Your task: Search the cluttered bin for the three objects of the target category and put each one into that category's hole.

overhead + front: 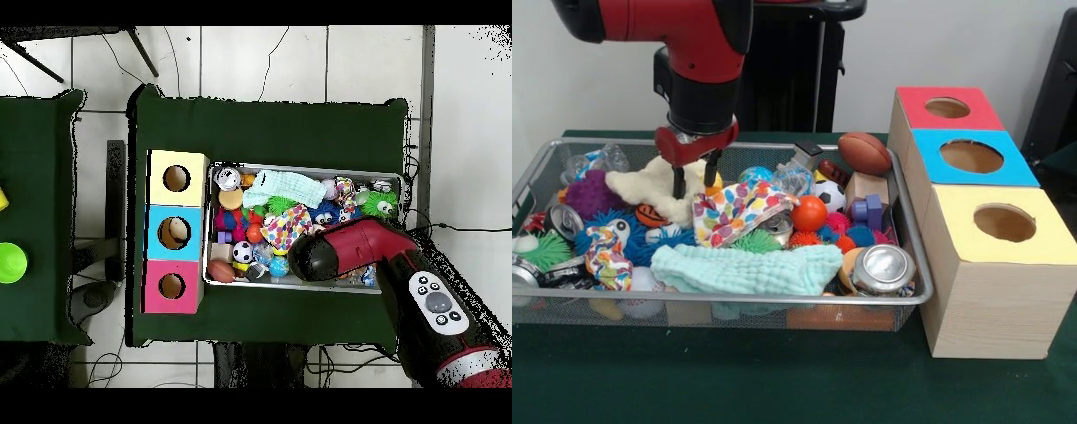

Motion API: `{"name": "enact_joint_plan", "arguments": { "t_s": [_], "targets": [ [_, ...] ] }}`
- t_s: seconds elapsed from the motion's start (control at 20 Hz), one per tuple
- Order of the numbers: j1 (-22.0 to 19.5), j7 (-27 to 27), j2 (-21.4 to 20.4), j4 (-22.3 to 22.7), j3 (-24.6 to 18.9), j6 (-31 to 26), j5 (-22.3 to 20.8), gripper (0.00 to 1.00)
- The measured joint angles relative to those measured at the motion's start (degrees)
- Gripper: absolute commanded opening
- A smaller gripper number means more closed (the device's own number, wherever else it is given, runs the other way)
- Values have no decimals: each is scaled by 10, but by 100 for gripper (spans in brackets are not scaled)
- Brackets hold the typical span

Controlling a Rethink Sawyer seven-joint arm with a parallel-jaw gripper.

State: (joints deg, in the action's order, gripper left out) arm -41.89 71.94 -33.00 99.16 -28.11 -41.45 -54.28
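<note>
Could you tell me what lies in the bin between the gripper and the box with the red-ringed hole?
In the front view, between the gripper and the red-ringed hole lie a soccer ball and a brown toy football at the bin's far corner.

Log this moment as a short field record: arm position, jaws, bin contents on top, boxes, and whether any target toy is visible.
arm: reaching down into the bin, near the middle of its length
gripper: jaws open, tips astride a cream fuzzy cloth
top layer: mint cloth, patterned cloth, crushed can, toy football
boxes: red-ringed hole farthest from the front camera, then blue, then yellow
target toys: a small orange, dark-striped item shows beside the cream cloth; cannot tell if it is a toy animal
</note>
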Motion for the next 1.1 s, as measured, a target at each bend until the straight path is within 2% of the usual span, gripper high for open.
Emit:
{"name": "enact_joint_plan", "arguments": {
  "t_s": [0.05,0.7,1.0,1.05,1.1],
  "targets": [
    [0,0,4,-2,0,0,-9,0],
    [0,0,-10,3,0,0,-6,0],
    [-10,0,-44,34,-28,0,77,0],
    [-22,0,-56,50,-52,0,124,0],
    [-26,0,-59,55,-59,0,137,0]
  ]
}}
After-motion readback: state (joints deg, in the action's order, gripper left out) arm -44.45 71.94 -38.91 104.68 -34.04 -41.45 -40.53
